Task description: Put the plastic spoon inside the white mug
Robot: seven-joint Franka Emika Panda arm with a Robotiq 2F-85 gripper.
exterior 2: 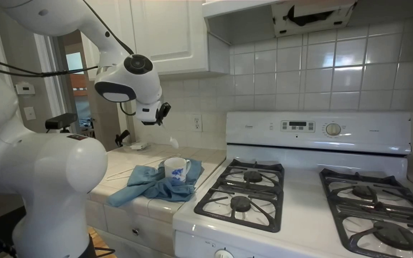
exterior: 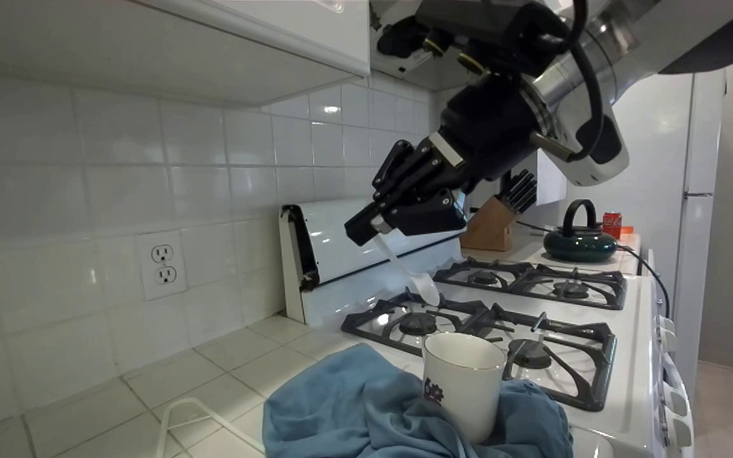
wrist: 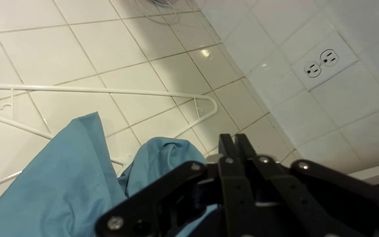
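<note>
From left in an exterior view: the gripper (exterior: 369, 228), almost closed, pinches the spoon (exterior: 423, 285), which hangs bowl down, higher than the mug (exterior: 465, 388) and apart from it. Lowered off-centre, it may strike the rim; the mug, amid soft cloth (exterior: 379, 407), could then tip. Its bottom is hidden. The block (exterior: 487, 228) holds knives (exterior: 520, 191); the inside of the kettle (exterior: 580, 245) is unseen.

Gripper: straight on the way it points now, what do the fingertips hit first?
Likely the tiled counter, near the rounded end of the white hanger; depth is unclear, so the backsplash could come first. The white mug looks off that line.
</note>
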